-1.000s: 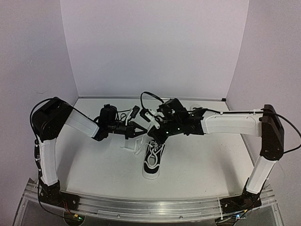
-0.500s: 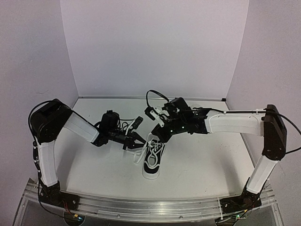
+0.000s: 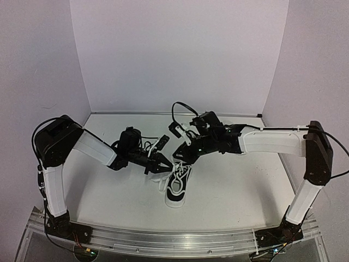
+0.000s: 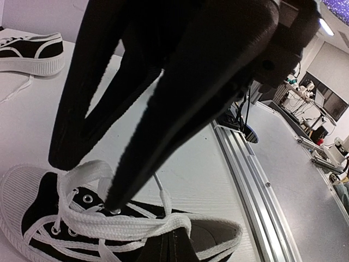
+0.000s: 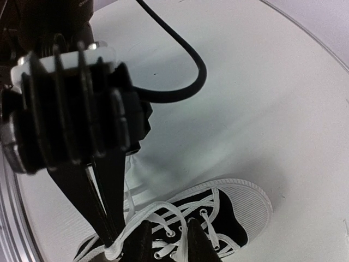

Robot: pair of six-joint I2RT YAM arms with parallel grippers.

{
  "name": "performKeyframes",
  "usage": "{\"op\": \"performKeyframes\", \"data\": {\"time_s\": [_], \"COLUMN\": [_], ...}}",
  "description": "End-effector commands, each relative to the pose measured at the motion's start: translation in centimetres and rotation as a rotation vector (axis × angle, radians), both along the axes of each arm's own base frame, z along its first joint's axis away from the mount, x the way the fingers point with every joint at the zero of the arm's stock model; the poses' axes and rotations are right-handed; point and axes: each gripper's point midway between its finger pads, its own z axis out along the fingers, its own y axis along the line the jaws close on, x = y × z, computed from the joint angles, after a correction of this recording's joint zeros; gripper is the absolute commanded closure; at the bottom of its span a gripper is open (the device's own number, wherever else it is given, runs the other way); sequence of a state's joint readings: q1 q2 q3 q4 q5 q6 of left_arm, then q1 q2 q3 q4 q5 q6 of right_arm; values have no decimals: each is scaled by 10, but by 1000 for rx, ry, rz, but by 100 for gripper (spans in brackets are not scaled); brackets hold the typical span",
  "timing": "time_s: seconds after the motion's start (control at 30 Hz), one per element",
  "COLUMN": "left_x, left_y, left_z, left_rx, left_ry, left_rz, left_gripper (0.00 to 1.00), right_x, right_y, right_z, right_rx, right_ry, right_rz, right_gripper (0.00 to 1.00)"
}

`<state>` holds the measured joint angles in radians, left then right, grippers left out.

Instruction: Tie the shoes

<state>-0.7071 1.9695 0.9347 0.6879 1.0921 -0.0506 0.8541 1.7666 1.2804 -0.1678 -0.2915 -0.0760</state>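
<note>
Soft, even overhead light; faint shadows, with close-up blur in wrist views.

Cloth, rubber, plastic
We see matt black cloth on the sneaker [image 4: 41,199], its ribbed white rubber toe [image 4: 12,192], woven laces [image 4: 125,225], and the glossy plastic left gripper [image 4: 90,180].

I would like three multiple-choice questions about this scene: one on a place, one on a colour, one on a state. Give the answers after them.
1. Where on the table does the shoe lie in the top view?
A. in the middle
B. in the far left corner
C. against the right wall

2. What colour are the laces?
A. red
B. white
C. black

3. How is the right gripper?
A. open
B. shut on the sole
C. out of view

Answers:
1 A, it lies mid-table.
2 B, they show white against the black cloth.
3 A, its jaws stand apart.
</note>
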Motion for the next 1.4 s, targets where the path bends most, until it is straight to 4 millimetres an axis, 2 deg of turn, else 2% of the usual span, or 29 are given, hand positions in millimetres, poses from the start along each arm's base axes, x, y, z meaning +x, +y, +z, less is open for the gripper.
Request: {"op": "performKeyframes", "data": {"time_s": [0.0, 0.1, 0.2, 0.37, 0.47, 0.63, 0.87, 1.1, 1.37], "left_x": [9, 11, 13, 14, 14, 15, 15, 18, 20], "left_y": [-9, -10, -10, -11, -10, -9, -9, -10, -12], "left_z": [26, 28, 28, 29, 28, 29, 28, 28, 30], "left_rx": [-122, -146, -159, -162, -161, -161, -160, -159, -162], "left_ry": [-69, -68, -68, -70, -73, -78, -78, -74, -72], "left_rz": [3, 9, 20, 28, 36, 46, 52, 64, 68], "left_gripper": [100, 100, 100, 100, 100, 100, 100, 100, 100], "right_x": [16, 19, 17, 3, -6, -10, -6, -6, -13], "right_y": [-11, -25, -35, -36, -30, -22, -19, -16, -8], "right_z": [25, 36, 46, 50, 46, 32, 27, 14, 5], "right_rx": [111, 170, 222, 311, 379, 435, 441, 428, 422], "right_ry": [48, 108, 158, 268, 356, 454, 466, 496, 521], "right_rz": [-51, -82, -93, -56, -39, -42, -49, -48, -28], "right_gripper": [66, 52, 43, 40, 45, 54, 62, 67, 77]}}
